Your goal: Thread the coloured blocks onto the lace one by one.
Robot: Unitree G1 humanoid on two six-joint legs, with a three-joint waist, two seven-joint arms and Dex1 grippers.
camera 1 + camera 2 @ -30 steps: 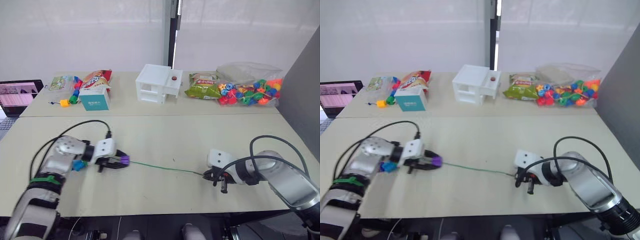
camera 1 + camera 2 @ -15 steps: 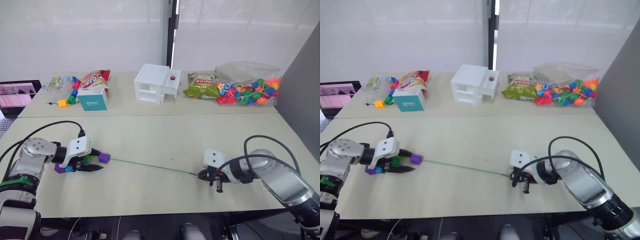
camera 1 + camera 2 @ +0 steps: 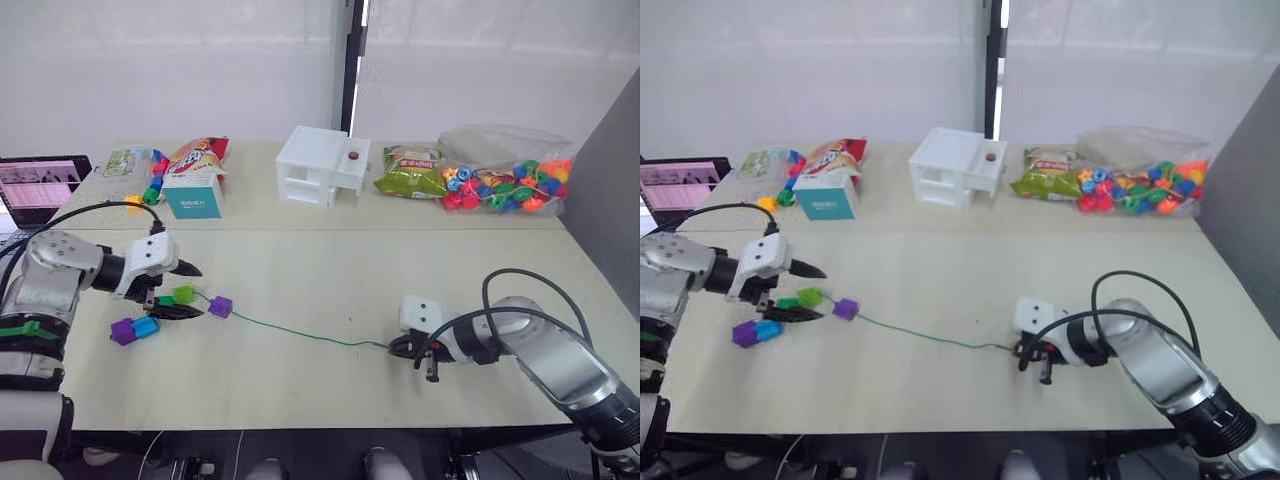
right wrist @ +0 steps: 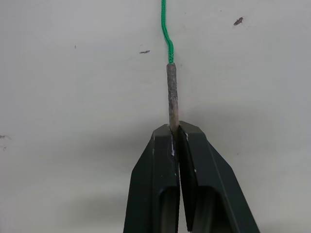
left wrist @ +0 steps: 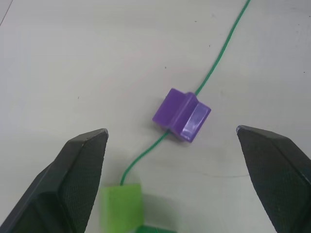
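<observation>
My left gripper (image 3: 186, 291) stands open at the table's left, its jaws wide on either side of the lace (image 3: 300, 334). A purple block (image 5: 182, 115) sits threaded on the green cord just beyond the fingertips, untouched. A light green block (image 3: 184, 293) and a dark green one (image 3: 166, 300) lie on the cord between the fingers. Another purple block (image 3: 122, 331) and a blue block (image 3: 146, 326) lie beside them, nearer the table's front edge. My right gripper (image 4: 174, 128) is shut on the lace's silvery tip (image 4: 171, 92), low over the table at the right.
Along the back stand a white box (image 3: 322, 167), a clear bag of round beads (image 3: 505, 172), snack bags (image 3: 408, 168), a teal carton (image 3: 192, 197) and a bead chain (image 3: 150, 186). A laptop (image 3: 40, 186) sits at the far left.
My left gripper has slid the purple block leftward along the lace, let go of it and opened wide. The lace now lies slack and curved. The right gripper keeps its hold.
</observation>
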